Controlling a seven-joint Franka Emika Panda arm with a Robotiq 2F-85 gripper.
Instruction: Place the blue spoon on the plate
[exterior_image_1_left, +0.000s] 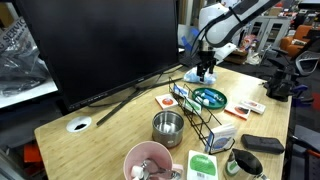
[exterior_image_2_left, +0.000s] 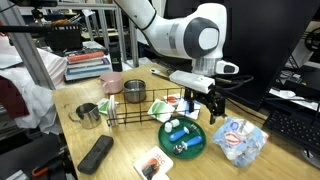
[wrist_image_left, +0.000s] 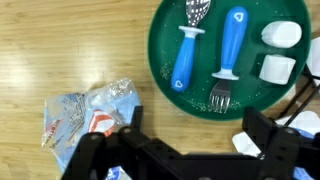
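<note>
The teal-green plate (wrist_image_left: 165, 85) fills the upper right of the wrist view and shows in both exterior views (exterior_image_1_left: 209, 97) (exterior_image_2_left: 182, 137). On it lies the blue spoon (wrist_image_left: 186, 55), its blue handle pointing down and its speckled head toward the top edge. Next to it lies a blue-handled fork (wrist_image_left: 229, 55), and two white pieces (wrist_image_left: 281, 35) sit at the plate's right. My gripper (wrist_image_left: 195, 128) is open and empty, hovering over the wood just beside the plate's near rim. It also shows in both exterior views (exterior_image_1_left: 205, 70) (exterior_image_2_left: 203, 108).
A crumpled plastic bag (wrist_image_left: 90, 115) (exterior_image_2_left: 240, 140) lies beside the plate. A black wire rack (exterior_image_2_left: 150, 108) (exterior_image_1_left: 200, 115) stands close by. A steel cup (exterior_image_1_left: 167, 127), a pink bowl (exterior_image_1_left: 148, 160), a black case (exterior_image_2_left: 95, 153) and a large monitor (exterior_image_1_left: 100, 45) share the table.
</note>
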